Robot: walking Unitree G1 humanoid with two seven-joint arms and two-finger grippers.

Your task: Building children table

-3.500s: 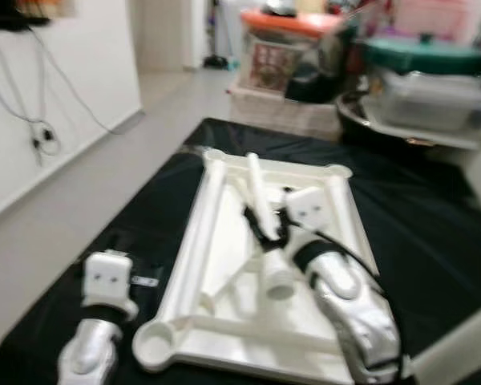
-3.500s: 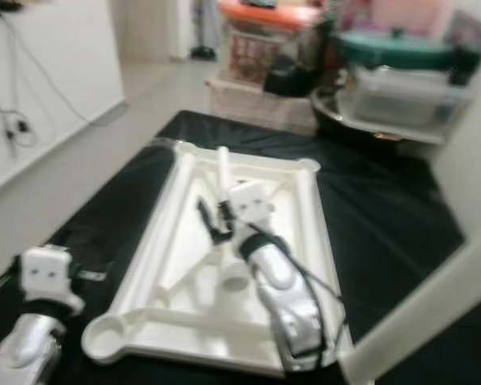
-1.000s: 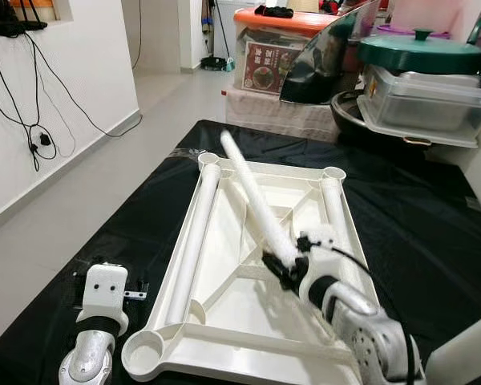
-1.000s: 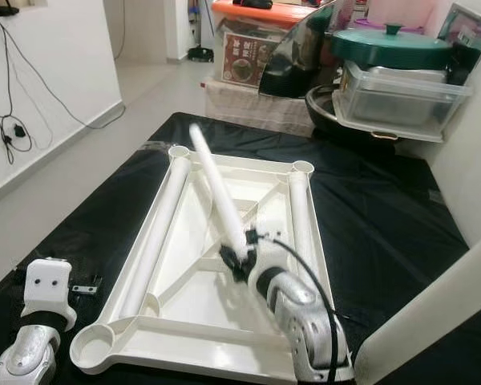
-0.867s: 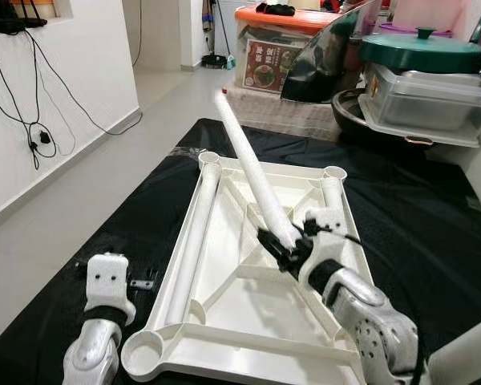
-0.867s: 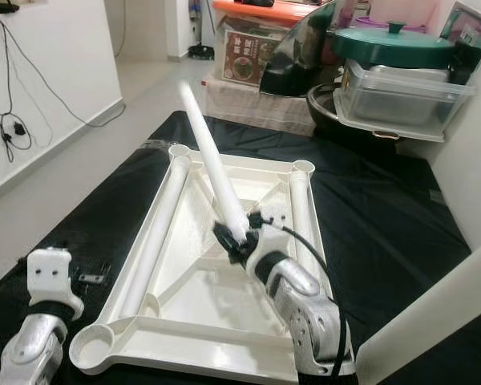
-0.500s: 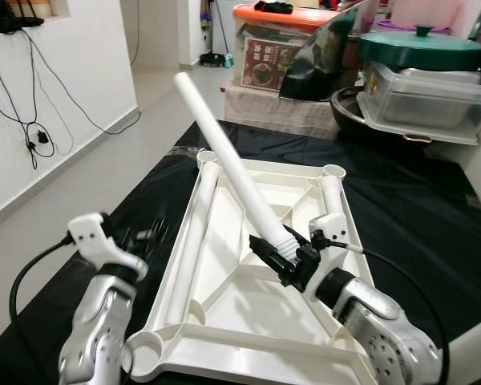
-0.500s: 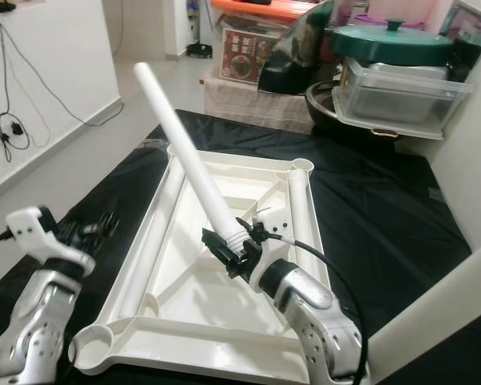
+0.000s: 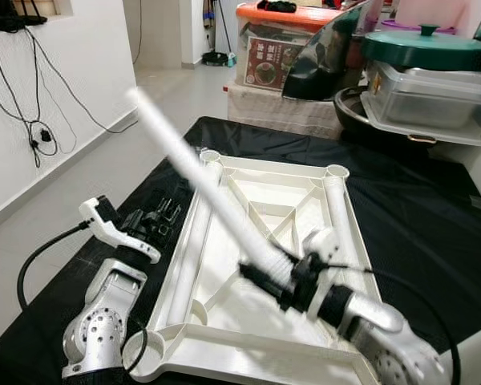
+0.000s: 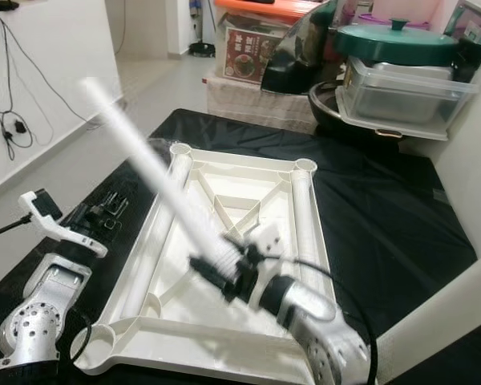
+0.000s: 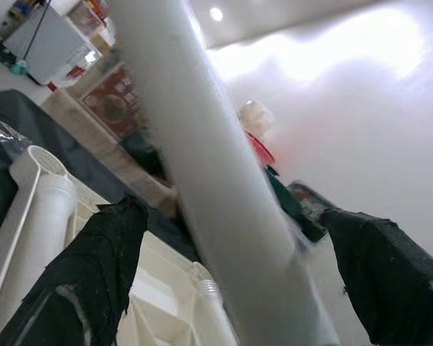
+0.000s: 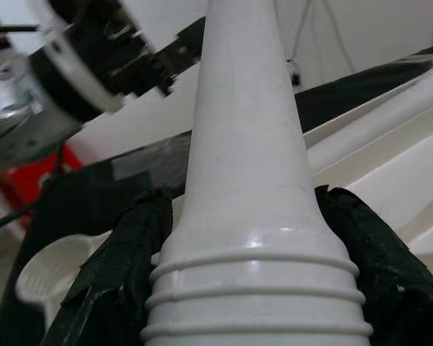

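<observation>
Nearest the camera, right gripper [image 9: 266, 282] over the upturned white plastic tabletop frame [image 9: 337, 241], black fingers clamped on the ribbed end of a long white plastic table leg [image 10: 156, 180]. Leg blurred, slanting up and away toward the robot's left, free end well above the black cloth-covered work surface [image 10: 385, 208]. In the right wrist view, fingers [image 12: 126, 252] pressed against both sides of the leg's ringed collar. To the left, left gripper [image 9: 162, 216] raised beside the frame's left rail, black fingers [image 11: 94, 267] spread apart, short of the leg's shaft. Two more white legs lying along the frame's long sides. Beyond the cloth, a clear plastic storage box with an orange lid [image 9: 276, 44] and a dark green lidded pot [image 10: 393, 40] on stacked clear tubs. At far left, white wall with black cables [image 9: 32, 112] hanging.
</observation>
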